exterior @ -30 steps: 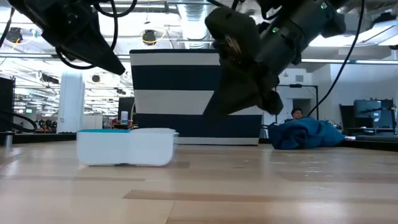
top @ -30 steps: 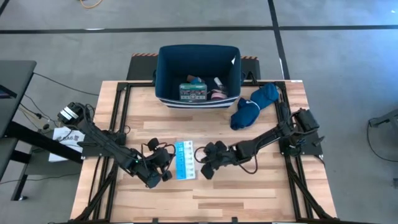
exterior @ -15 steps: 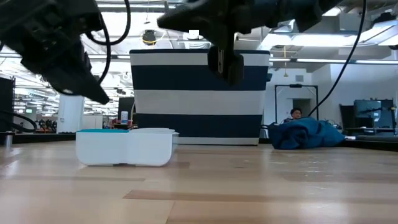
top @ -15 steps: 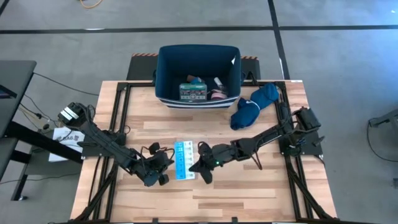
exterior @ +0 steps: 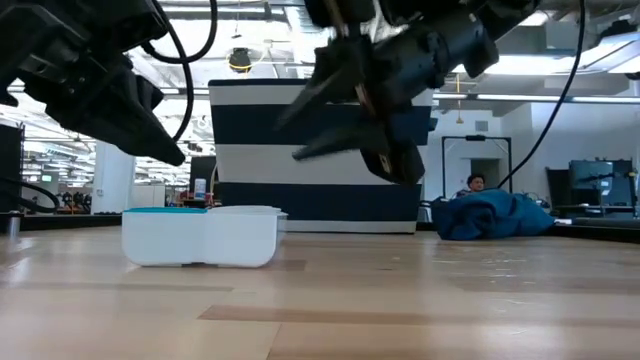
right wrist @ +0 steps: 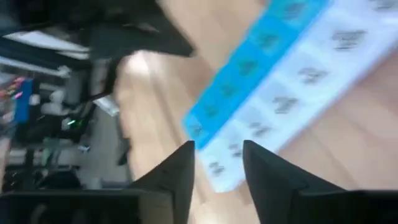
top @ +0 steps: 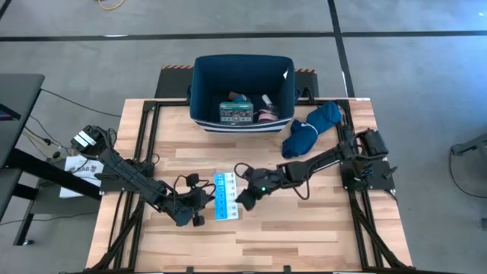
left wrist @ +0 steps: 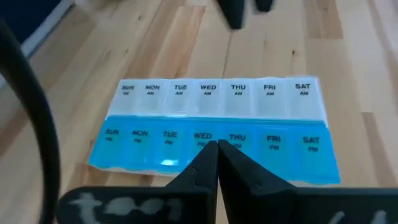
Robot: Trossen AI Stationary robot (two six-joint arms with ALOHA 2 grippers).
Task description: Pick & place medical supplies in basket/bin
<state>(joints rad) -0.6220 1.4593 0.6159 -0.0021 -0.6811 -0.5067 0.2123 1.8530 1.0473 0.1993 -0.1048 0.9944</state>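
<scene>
High view: cloth beside tub (table's far edge).

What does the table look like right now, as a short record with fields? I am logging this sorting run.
bin: navy bin at the table's far edge, a green-white-red box among the items inside
pill organizer: pill organizer flat on the table, not held
left gripper: left gripper shut, beside the organizer
right gripper: right gripper open, at the organizer's other side
blue cloth: blue cloth right of the bin
</scene>
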